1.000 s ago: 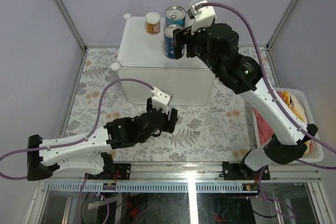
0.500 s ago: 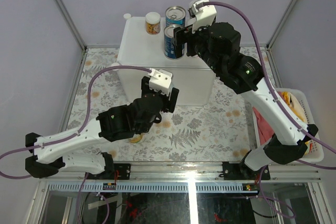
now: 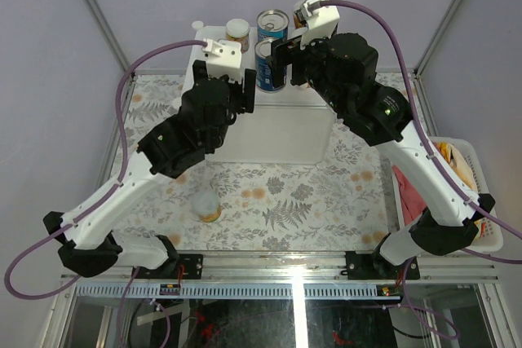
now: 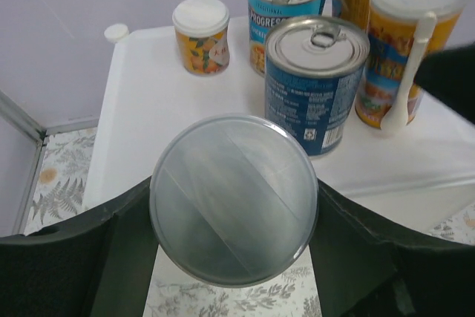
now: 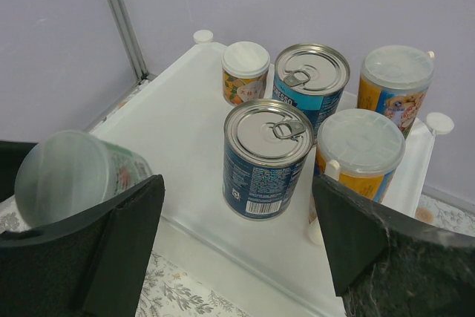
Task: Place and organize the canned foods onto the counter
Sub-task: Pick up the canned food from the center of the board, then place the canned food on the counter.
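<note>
Left gripper [image 4: 233, 209] clamps green-labelled cylindrical can [image 5: 70, 176], clear plastic lid, by front edge of white cube-shaped plastic counter [image 3: 277, 132]. Right gripper [image 5: 237, 198] spread wide, empty, facing dark-blue metal-topped tin [image 5: 266, 157] on counter. Label shows only from right wrist; left wrist shows lid alone: round, translucent, greyish.
</note>
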{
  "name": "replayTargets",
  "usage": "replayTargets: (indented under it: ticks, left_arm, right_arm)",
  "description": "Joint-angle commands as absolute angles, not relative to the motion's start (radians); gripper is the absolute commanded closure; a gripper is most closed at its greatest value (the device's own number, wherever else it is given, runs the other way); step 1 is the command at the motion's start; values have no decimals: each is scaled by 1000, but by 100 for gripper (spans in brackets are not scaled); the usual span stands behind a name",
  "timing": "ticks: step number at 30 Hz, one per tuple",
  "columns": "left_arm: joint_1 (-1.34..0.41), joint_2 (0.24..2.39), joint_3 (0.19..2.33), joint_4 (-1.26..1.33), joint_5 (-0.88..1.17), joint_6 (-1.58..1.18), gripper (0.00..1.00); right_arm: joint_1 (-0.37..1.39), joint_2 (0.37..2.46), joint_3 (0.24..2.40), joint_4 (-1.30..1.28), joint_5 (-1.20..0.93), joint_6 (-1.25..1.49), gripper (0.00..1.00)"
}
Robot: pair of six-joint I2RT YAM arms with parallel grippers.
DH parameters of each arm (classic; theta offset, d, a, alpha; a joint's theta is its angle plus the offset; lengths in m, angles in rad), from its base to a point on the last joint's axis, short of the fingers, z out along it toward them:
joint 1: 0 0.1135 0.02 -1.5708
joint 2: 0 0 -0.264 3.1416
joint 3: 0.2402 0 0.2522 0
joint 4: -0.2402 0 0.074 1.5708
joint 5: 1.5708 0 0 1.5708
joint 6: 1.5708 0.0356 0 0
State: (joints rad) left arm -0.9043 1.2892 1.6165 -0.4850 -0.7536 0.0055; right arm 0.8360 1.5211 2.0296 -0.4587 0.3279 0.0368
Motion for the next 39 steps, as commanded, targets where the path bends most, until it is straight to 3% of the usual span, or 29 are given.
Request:
replayTargets:
  ticks: [1,18,39]
  left_arm:
    - [-816,1339,1721,-466,-623,34,100]
    - [-543,1627,2144,-767,-328,-111,100]
    - [-506,1686,2071,-746,-336,-131,100]
  right_arm:
    - [841,1505,2062,-407,314,30,12]
    - [842,1487,2029,-386,300,34,12]
    - [842,1462,1989,-376,296,36,12]
